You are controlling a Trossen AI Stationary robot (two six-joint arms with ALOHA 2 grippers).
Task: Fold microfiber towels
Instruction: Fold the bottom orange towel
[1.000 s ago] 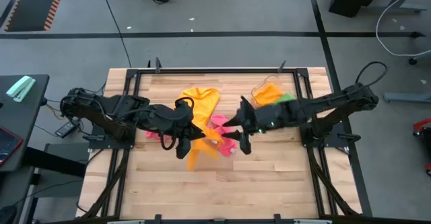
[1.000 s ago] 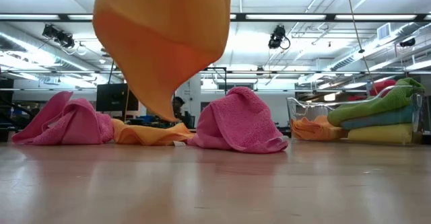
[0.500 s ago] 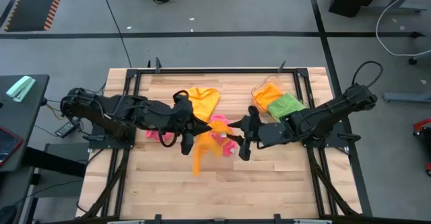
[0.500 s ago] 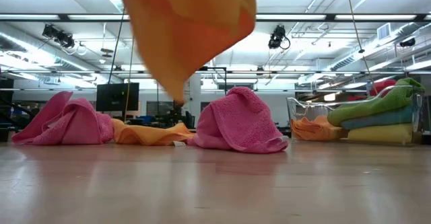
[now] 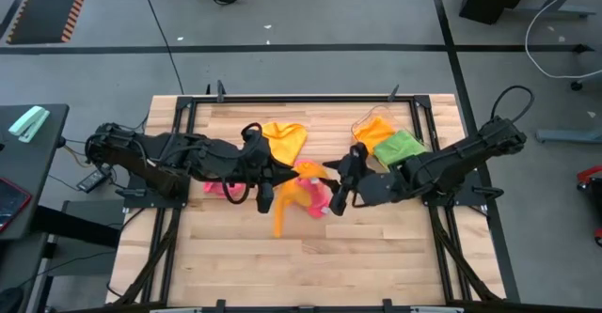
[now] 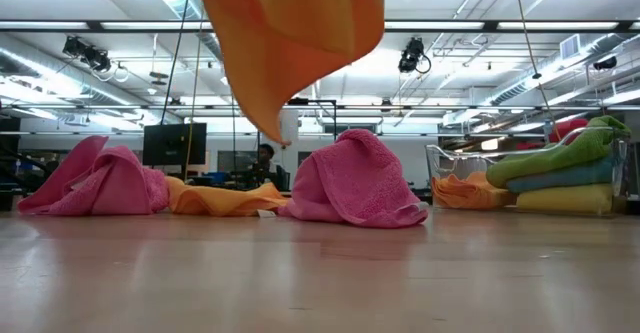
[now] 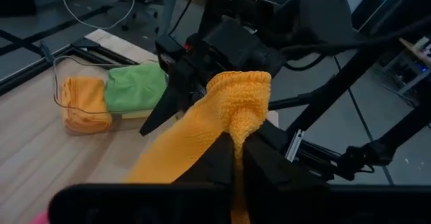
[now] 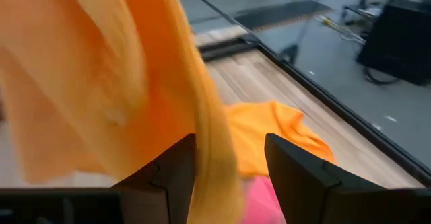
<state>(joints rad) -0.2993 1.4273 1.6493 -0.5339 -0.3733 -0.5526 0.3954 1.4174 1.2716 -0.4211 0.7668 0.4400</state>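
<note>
Orange towel (image 7: pixel 222 116) hangs from left gripper (image 7: pixel 237 158) (pinched shut).

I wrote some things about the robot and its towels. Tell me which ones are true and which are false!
1. The left gripper is pinching the hanging orange towel. True.
2. The right gripper is shut tight on a pink towel. False: its fingers stand open, with the orange towel's edge between them.
3. A green towel lies folded in the clear tray. True.
4. The hanging orange towel lies flat on the table. False: it dangles in the air, its tip above the wood.
5. Pink towels lie crumpled on the table. True.
</note>
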